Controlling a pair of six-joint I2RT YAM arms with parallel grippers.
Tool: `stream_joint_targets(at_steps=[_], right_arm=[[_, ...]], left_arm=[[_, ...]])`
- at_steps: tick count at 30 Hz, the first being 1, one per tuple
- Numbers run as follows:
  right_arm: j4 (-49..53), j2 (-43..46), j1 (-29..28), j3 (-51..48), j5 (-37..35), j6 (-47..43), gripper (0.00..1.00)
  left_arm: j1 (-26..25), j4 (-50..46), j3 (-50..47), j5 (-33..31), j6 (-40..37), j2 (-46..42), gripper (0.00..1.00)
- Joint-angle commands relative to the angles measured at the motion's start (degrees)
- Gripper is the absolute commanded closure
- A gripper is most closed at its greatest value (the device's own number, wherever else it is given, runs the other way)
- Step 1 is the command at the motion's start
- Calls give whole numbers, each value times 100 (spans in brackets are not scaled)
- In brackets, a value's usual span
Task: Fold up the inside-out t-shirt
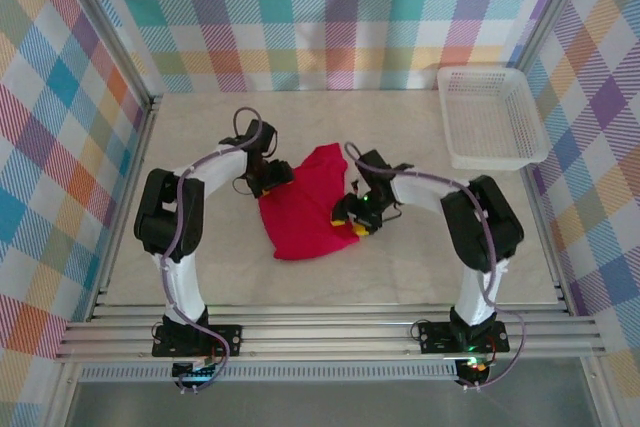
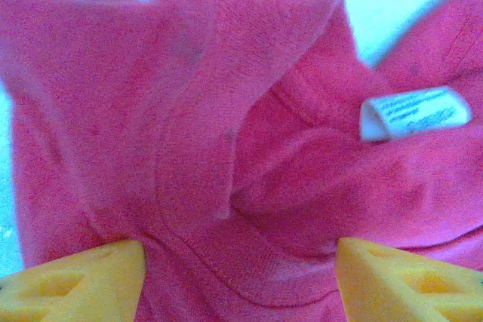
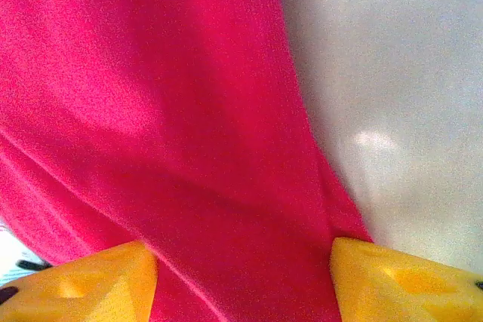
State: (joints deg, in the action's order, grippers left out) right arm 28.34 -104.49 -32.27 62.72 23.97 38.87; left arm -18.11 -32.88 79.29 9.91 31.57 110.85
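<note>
Pale tabletop [image 1: 400, 267], plaid walls. We note the red t-shirt [image 1: 305, 212] crumpled at centre. Left gripper [image 1: 272, 177] sits at its 10 o'clock edge, right gripper [image 1: 352, 219] at 4 o'clock — both jaws spread wide, straddling fabric. White neck tag [image 2: 413, 113] exposed.

Both arms rise from their bases, bend hard at the elbow and reach inward toward each other, wrists low over the tabletop. The left claw [image 1: 275, 177] points toward the middle, its yellow fingers [image 2: 75, 284] spread wide. The right claw [image 1: 350, 222] tips down and leftward, its fingers [image 3: 400, 280] just as wide apart
</note>
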Motion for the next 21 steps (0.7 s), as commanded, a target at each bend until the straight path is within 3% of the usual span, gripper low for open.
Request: stream_joint_targets(at_steps=[1,9,17,21], right_arm=[[-121,269,62,44,-575,26,37],[489,-129,374,1682,-714,-1344,38],[1346,-2148,485,4128,-902,-1900,45],[1506,-2544,489,4629,-995,-1875,44]], left_arm=[[43,-606,461,200,-336,-134,33],[176,-1449,892,-100,-947,-788,33],[481,-1173,1062,61,-1015,-82,35],[519,-1246,1379,-72,-1088,412,35]])
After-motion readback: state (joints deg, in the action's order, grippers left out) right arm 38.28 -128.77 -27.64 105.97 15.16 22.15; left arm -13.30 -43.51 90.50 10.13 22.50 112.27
